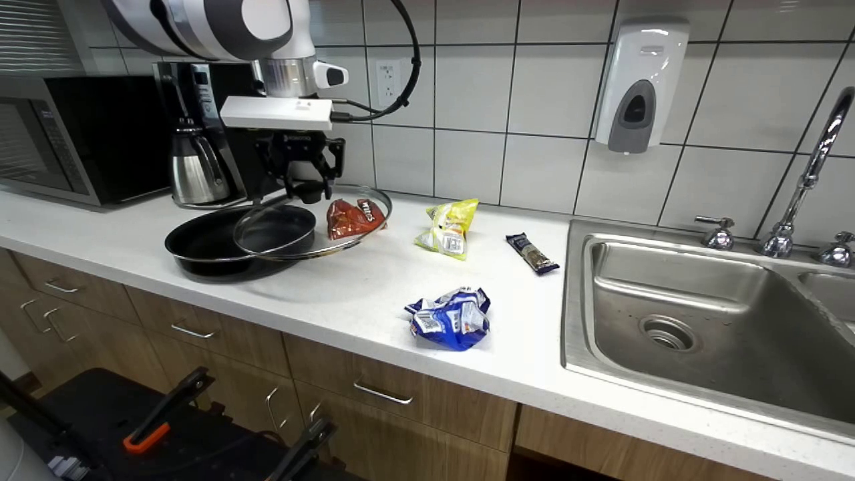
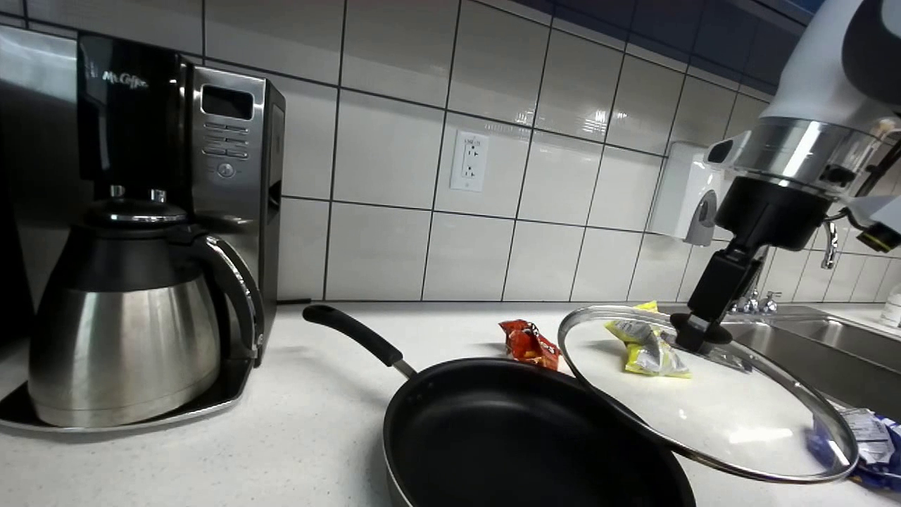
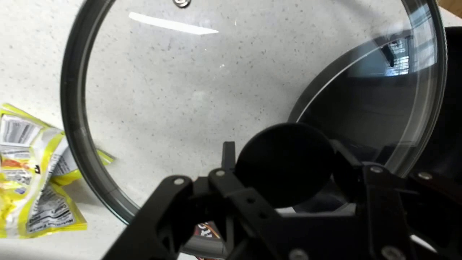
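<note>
The silver-rimmed glass lid (image 3: 187, 108) is clear with a black knob (image 3: 285, 162), and the frying pan (image 2: 521, 429) and jaws are black. The red snack packet (image 2: 528, 345) bears white lettering, the yellow packet (image 1: 449, 228) and the blue packet (image 1: 451, 318) white panels, and the bar wrapper (image 1: 532, 254) is navy and brownish. Grey flecks dot the off-white worktop (image 1: 374, 300), dark lines grid the pale tiles (image 1: 474, 100)
</note>
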`<control>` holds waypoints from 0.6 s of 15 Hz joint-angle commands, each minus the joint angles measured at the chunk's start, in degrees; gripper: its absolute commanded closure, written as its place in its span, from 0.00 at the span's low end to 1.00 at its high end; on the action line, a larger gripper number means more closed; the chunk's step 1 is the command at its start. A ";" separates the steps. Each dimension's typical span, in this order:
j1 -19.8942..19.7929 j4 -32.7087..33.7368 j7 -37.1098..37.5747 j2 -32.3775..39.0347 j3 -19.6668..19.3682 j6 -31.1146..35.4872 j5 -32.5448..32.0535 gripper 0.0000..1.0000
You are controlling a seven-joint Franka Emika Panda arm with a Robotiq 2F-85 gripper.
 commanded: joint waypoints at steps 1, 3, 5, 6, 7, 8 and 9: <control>-0.64 -3.98 -2.01 -5.91 -2.34 0.68 1.08 0.61; -0.82 -5.08 -2.51 -6.61 -4.05 0.96 1.09 0.61; -1.06 -5.74 -2.93 -6.88 -5.59 1.39 0.75 0.61; -1.13 -5.91 -3.42 -6.84 -6.43 1.68 0.93 0.61; -1.36 -5.91 -3.51 -6.56 -7.12 1.97 0.63 0.61; -1.50 -5.82 -3.64 -6.30 -7.74 2.11 0.53 0.61; -1.59 -5.61 -4.08 -5.75 -8.39 2.33 0.69 0.61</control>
